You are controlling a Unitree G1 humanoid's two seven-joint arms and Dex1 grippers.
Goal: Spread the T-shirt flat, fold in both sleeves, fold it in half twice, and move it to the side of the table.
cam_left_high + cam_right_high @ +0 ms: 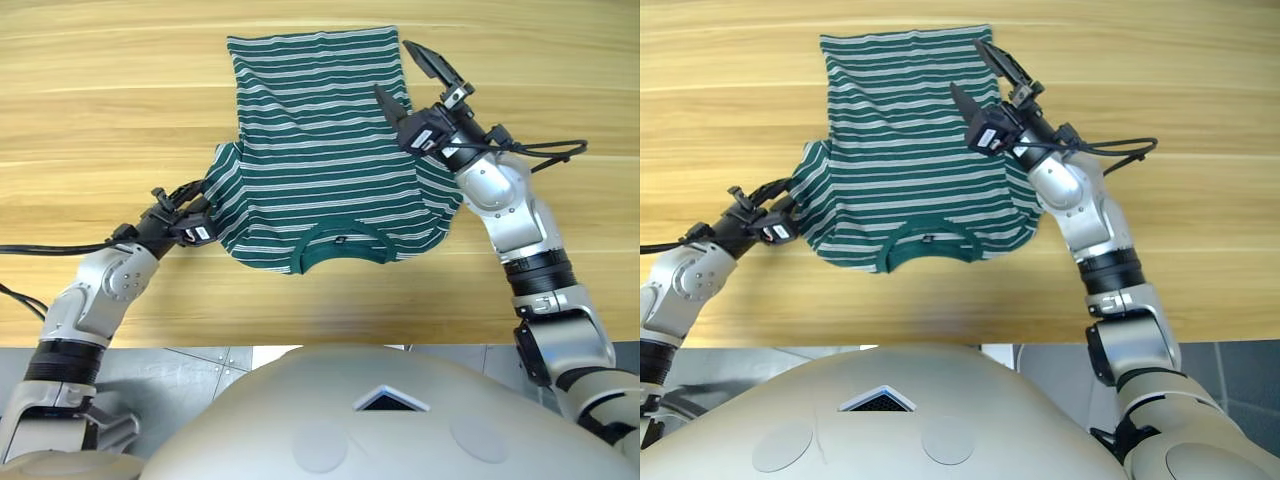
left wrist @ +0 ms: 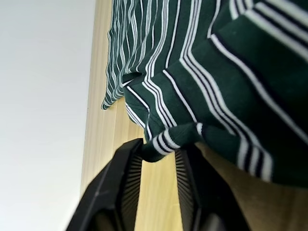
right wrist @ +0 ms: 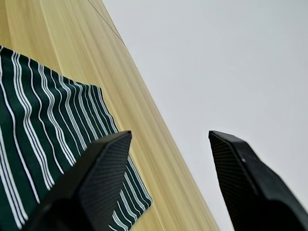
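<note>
A green T-shirt with white stripes lies on the wooden table, collar toward me and hem at the far side. My left gripper sits low at the shirt's left edge, shut on a bunched fold of the left sleeve. My right gripper hovers above the shirt's right side near the hem, open, with nothing between its fingers. The right sleeve lies against the shirt body beside the right wrist.
Bare wood stretches to the left and right of the shirt and beyond its hem. The table's front edge runs close below the collar. Black cables trail from both wrists.
</note>
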